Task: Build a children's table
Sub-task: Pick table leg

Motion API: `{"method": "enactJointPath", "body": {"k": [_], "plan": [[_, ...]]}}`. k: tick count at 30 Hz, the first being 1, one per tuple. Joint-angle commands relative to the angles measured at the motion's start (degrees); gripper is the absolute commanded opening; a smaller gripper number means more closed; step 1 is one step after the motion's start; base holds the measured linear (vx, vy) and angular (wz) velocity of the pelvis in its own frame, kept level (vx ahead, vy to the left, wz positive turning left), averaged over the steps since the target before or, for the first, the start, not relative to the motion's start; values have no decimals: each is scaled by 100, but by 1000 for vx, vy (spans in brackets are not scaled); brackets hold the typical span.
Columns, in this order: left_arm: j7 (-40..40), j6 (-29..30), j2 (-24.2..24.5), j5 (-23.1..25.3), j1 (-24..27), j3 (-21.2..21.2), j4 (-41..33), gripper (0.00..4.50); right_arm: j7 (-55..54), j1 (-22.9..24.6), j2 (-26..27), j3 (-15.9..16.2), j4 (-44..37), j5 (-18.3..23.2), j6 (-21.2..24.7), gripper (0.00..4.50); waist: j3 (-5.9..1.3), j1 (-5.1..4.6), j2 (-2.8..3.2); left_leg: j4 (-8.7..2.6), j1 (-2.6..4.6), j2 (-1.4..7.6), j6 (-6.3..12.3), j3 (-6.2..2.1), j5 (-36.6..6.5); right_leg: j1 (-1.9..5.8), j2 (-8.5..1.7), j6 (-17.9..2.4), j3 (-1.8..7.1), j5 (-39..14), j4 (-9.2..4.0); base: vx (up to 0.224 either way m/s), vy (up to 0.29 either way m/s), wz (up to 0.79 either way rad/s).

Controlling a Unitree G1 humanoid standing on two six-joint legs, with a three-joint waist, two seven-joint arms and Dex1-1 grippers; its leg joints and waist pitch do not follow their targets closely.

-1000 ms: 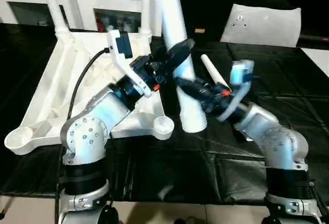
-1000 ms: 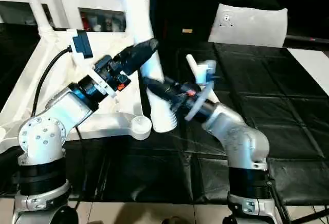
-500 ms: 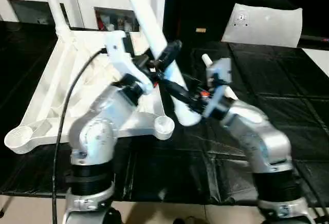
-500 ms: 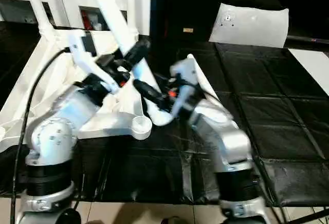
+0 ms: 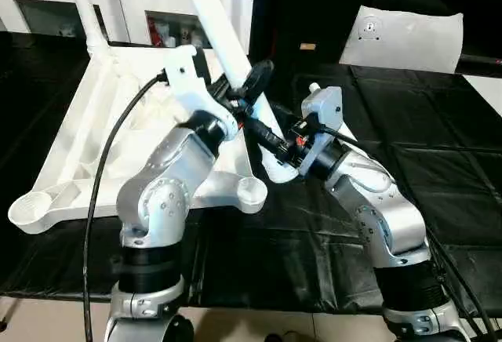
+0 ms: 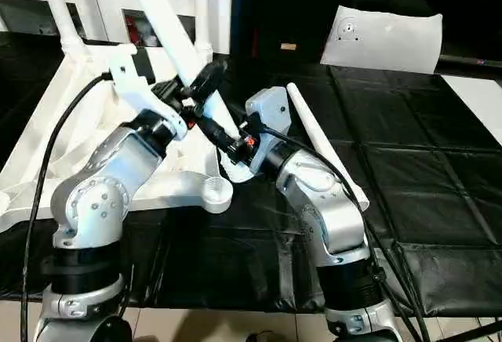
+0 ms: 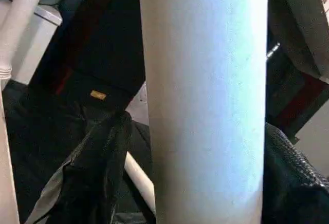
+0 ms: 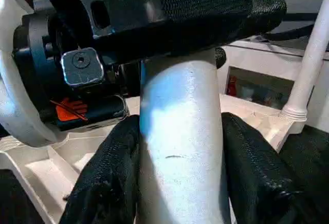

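While the right gripper (image 5: 271, 142) squeezes the tilted table leg (image 5: 213, 20), steer its fat end slowly over the empty corner socket (image 5: 249, 191).

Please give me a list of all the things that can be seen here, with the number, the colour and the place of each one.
White plastic square tabletop: one, white, upside down on the black mat, left side.
Fitted white round legs: two, white, standing upright in the tabletop's far corner sockets.
Held white tapered leg: one, white, tilted, gripped by the right end effector above the tabletop's near right corner.
Loose white tapered leg: one, white, lying on the mat beside the right arm.
Black mat: one, black, covering the work surface.
White pillow-like block: one, white, far right.
White cabinet: one, white, behind the tabletop.
Left end effector: one, black, open around the held leg.
Right end effector: one, black, closed around the same leg, lower.
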Motion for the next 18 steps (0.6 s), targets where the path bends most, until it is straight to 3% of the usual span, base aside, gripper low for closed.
{"method": "enactJointPath", "body": {"k": [1,18], "plan": [[119,-79,0,44,-57,68,51,300,-35,-26,-7,-57,32,-40,-172,186,-347,-24,9,-436,-68,180,242,50,-455,373,-342,-707,250,-1400,-419,0,0,0],[60,-112,63,-38,-81,89,11,300,-28,-30,-60,-58,136,-19,-349,186,-351,-24,16,-429,-65,176,269,55,-457,385,-337,-778,251,-1310,-408,0,0,0]]}}
